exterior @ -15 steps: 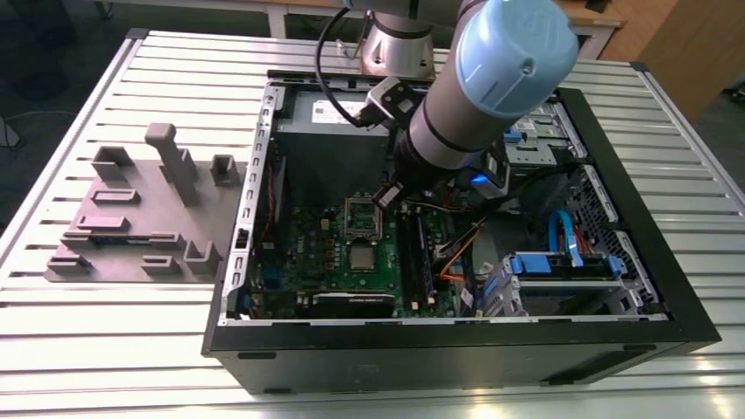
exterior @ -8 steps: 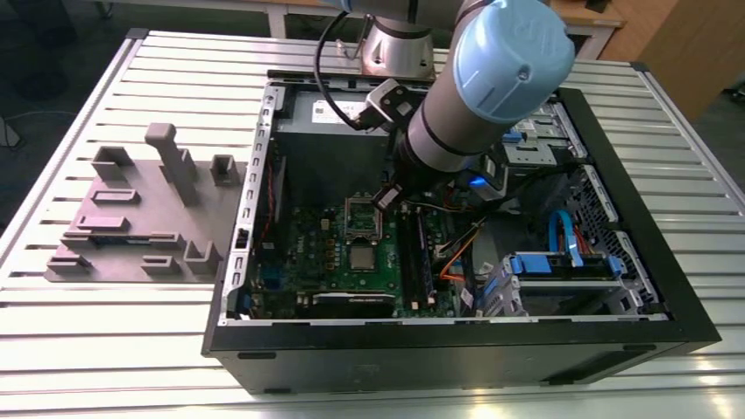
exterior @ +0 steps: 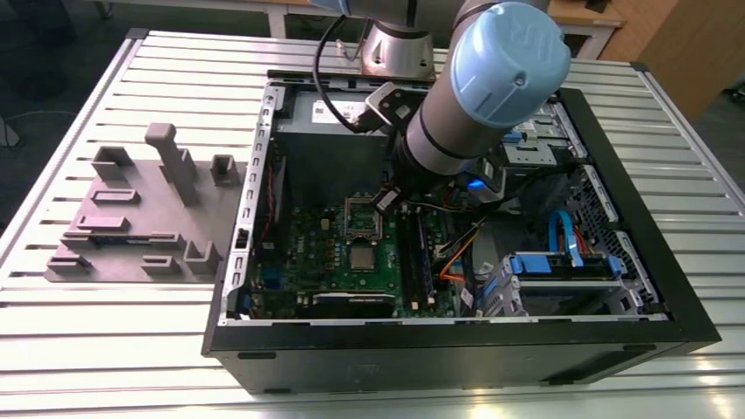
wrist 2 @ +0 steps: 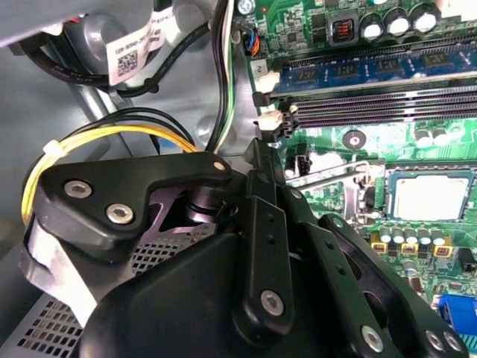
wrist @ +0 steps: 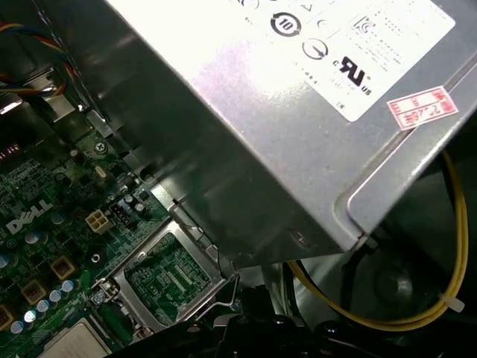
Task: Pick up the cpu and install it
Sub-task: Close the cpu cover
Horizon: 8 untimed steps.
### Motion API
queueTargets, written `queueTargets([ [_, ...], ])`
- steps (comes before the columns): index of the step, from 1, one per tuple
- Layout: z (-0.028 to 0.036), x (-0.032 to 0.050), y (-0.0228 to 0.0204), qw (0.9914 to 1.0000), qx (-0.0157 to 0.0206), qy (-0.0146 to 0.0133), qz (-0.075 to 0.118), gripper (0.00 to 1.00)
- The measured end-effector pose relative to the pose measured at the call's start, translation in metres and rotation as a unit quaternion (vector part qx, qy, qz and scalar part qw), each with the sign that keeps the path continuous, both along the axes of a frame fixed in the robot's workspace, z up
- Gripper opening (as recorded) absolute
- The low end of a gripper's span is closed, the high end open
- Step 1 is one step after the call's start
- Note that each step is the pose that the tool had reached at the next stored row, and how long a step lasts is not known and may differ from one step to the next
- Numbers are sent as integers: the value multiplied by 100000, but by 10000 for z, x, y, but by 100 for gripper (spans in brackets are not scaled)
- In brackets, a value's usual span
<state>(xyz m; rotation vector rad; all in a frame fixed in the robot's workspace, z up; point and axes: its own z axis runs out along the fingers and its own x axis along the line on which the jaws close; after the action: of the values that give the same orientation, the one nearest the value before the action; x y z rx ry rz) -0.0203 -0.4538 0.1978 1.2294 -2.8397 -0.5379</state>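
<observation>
- Exterior view: an open computer case (exterior: 652,288) is lying on a slatted worktop (exterior: 140,332), with the arm (exterior: 489,78) reaching down into it.
- Inside the case, a green motherboard (exterior: 338,253) is lying flat, with a grey power supply (exterior: 338,109) sitting beyond it and blue-cabled drive bays (exterior: 559,271) towards the exterior view's right.
- The cpu (exterior: 362,258) is resting on the motherboard, just in front of the open socket frame (exterior: 363,218), apart from the hand.
- The hand (exterior: 390,199) is hovering beside the socket frame, close under the power supply; it is closed.
- In the second wrist view the cpu (wrist 2: 430,197) is showing as a pale square in its surround, past the hand's black linkage (wrist 2: 268,246).
- In that view, memory slots (wrist 2: 373,97) are running beside the cpu, and yellow and black cables (wrist 2: 134,134) are looping near the linkage.
- In the first wrist view the power supply (wrist: 298,112) is looming over the socket frame (wrist: 168,276), and a yellow cable (wrist: 417,313) is curving beneath it.
- A grey fixture block (exterior: 140,218) with upright pegs is sitting on the worktop at the exterior view's left, right beside the case.
</observation>
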Motion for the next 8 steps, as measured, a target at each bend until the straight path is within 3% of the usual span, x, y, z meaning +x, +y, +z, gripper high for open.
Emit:
queueTargets([
  [8, -20, -30, -12, 100000, 9, -4, 32, 10],
])
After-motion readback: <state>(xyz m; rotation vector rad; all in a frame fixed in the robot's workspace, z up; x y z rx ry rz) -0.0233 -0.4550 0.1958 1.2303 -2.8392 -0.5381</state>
